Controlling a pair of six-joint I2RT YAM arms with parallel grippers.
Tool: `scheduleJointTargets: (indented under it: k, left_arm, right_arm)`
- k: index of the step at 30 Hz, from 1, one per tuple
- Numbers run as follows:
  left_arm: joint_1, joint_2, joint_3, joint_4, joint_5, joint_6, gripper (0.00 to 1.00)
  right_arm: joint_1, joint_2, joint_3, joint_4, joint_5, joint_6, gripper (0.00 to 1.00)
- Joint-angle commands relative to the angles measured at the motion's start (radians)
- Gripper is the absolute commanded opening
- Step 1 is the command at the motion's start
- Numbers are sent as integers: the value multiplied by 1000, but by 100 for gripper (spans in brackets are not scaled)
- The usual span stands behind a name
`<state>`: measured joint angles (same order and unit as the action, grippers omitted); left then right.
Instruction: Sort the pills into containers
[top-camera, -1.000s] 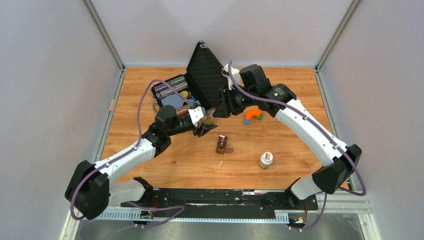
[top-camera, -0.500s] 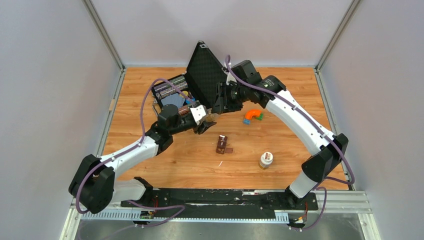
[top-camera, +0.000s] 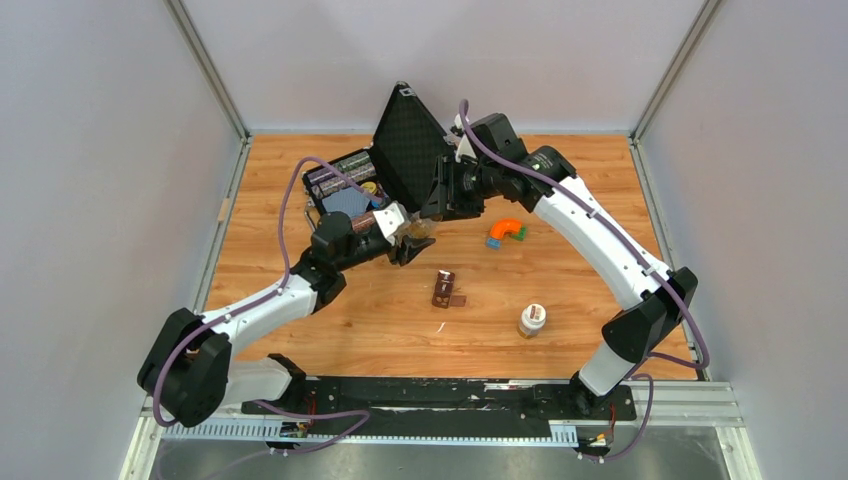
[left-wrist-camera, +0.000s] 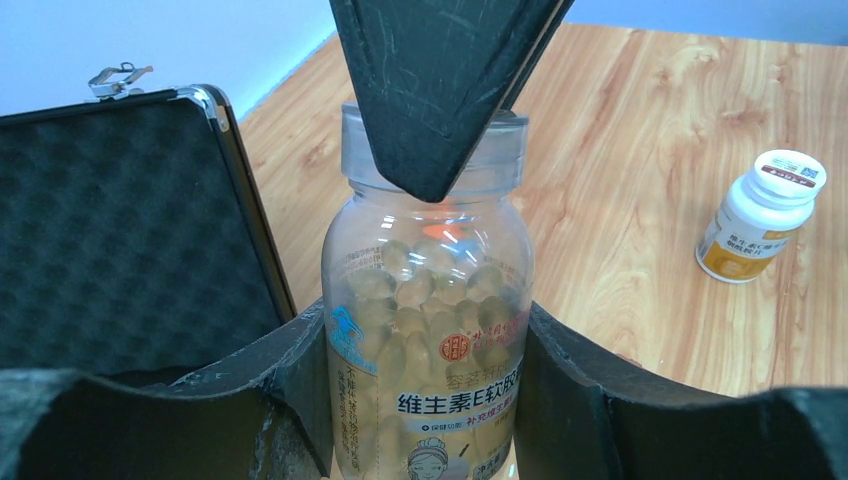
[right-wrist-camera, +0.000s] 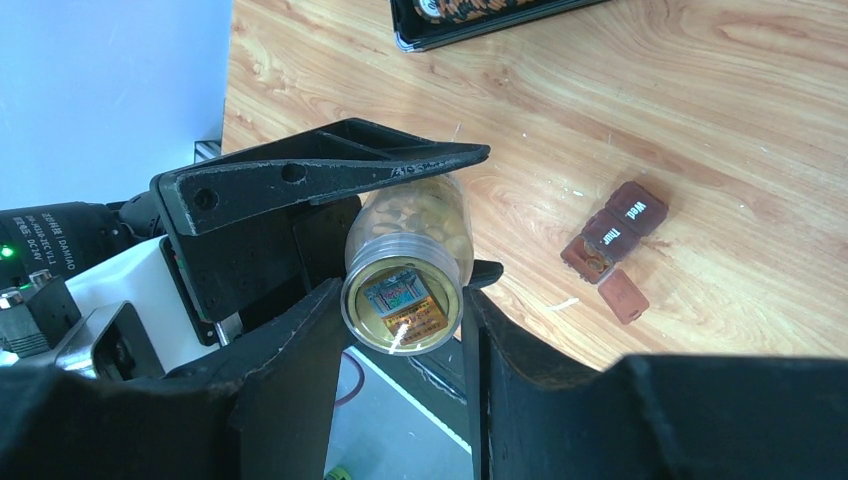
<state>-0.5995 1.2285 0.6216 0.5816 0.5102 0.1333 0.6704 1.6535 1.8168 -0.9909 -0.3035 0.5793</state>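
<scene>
My left gripper (top-camera: 408, 240) is shut on the body of a clear pill bottle (left-wrist-camera: 425, 300) full of yellowish softgels, held above the table. My right gripper (right-wrist-camera: 403, 295) is shut on that bottle's clear cap (right-wrist-camera: 403, 305), with one finger on each side. One right finger (left-wrist-camera: 440, 90) crosses over the cap in the left wrist view. The containers (top-camera: 444, 288) are a dark brown strip of three compartments lying on the wood in front of the grippers. In the right wrist view the containers (right-wrist-camera: 612, 238) have one end lid hinged open.
A large black hard case (top-camera: 400, 150) stands open at the back left, its foam lid (left-wrist-camera: 120, 230) beside the bottle. A small white bottle (top-camera: 532, 320) stands at the front right. An orange, blue and green object (top-camera: 505, 231) lies right of the grippers.
My right gripper has turned a little on the bottle's cap. My left gripper has moved the bottle slightly back.
</scene>
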Motion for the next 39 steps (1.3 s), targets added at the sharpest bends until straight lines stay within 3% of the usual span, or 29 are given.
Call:
scheduleJointTargets:
  k: [1, 4, 8, 16, 22, 26, 30, 35, 39]
  left_arm:
    - [-24, -35, 35, 214, 87, -25, 0]
    - [-24, -37, 37, 191, 79, -15, 0]
    - [-25, -41, 37, 173, 66, -19, 0]
    - [-24, -70, -23, 139, 43, -45, 0]
    - [-23, -94, -35, 111, 46, -71, 0]
    - [-23, -108, -26, 61, 87, -63, 0]
    - [-23, -117, -4, -4, 150, -45, 0]
    - [-23, -118, 10, -56, 198, -32, 0]
    - [-23, -106, 17, -59, 218, -29, 0]
  right_arm:
    - [35, 25, -18, 18, -100, -3, 41]
    - [41, 22, -29, 15, -65, 4, 46]
    - [44, -2, -27, 35, -23, 21, 59]
    - [41, -112, -8, 112, 56, -19, 100]
    - [8, -190, -66, 120, 34, -165, 100]
    - [6, -238, -110, 125, -140, -393, 99]
    - [6, -261, -149, 87, -101, -518, 98]
    - [6, -229, -113, 18, -129, -573, 76]
    - [7, -199, -97, -14, -145, -607, 68]
